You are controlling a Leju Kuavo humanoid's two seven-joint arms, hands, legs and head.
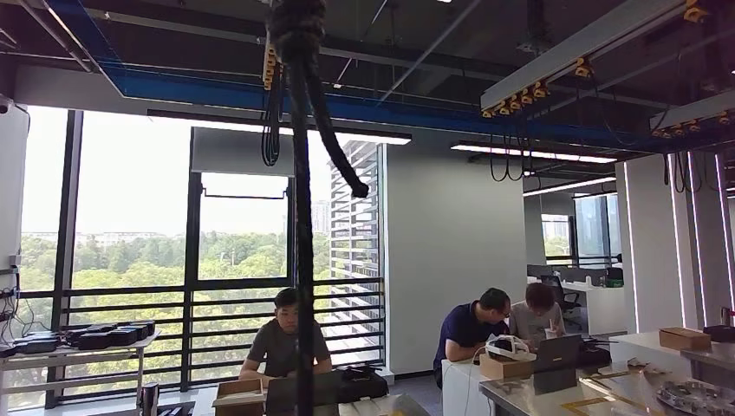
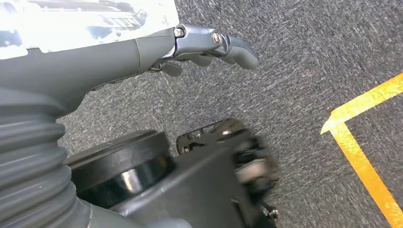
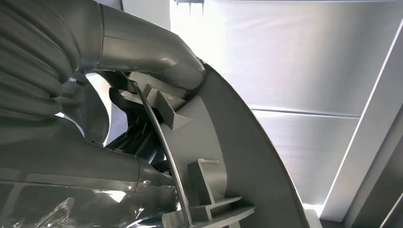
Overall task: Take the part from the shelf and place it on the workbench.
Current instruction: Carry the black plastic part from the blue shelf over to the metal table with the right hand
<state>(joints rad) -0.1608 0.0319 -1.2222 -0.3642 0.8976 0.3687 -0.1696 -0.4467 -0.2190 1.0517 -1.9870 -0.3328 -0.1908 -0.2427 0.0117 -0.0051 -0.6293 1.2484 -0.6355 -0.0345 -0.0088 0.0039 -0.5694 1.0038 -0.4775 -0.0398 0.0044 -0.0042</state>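
Right robot hand [image 3: 142, 142] grips the grey part [image 3: 228, 156]; left robot hand [image 2: 204, 45] hangs empty above carpet [image 2: 304, 71].

The part [image 3: 237, 156] in the right hand [image 3: 119, 52] looks like matt grey moulded plastic, smooth, with ribs. The left hand [image 2: 209, 45] has smooth grey plastic fingers with small metal pins. The floor [image 2: 304, 52] is rough grey carpet bearing glossy yellow tape [image 2: 366, 166]. The tabletop [image 1: 555, 394] is shiny metal, carrying matt cardboard boxes [image 1: 685, 338].
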